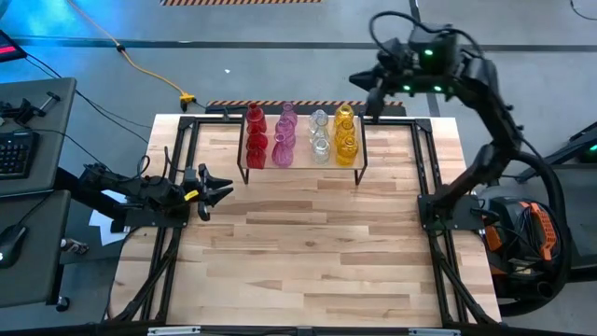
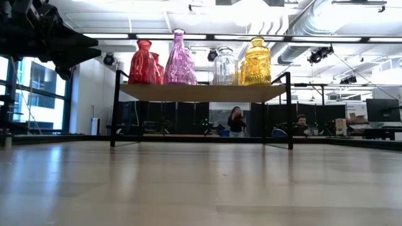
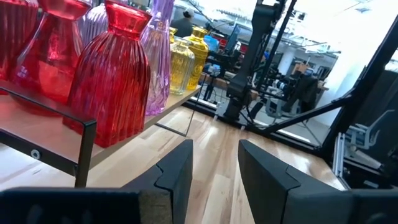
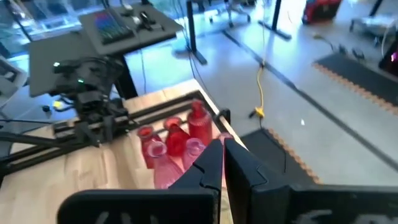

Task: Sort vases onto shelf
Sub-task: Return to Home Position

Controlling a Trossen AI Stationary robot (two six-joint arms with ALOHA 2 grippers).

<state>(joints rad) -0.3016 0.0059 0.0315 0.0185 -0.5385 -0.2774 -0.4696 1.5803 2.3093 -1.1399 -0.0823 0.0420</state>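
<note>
We see the vases (image 1: 284, 151) standing upright, necks up, on the shelf (image 1: 303, 169) at the far middle of the table (image 1: 308, 252). They form four front-to-back rows: red vases (image 1: 256, 142), pink vases (image 1: 287, 119), clear vases (image 1: 320, 137) and yellow vases (image 1: 345, 138). The shelf's long axis runs left to right. No vase lies between any jaws. The left gripper (image 1: 224, 190) hovers at the table's left edge, jaws parted and empty, pointing toward the red end. The right gripper (image 1: 373, 105) hangs beyond the shelf's far right corner, jaws closed on nothing.
</note>
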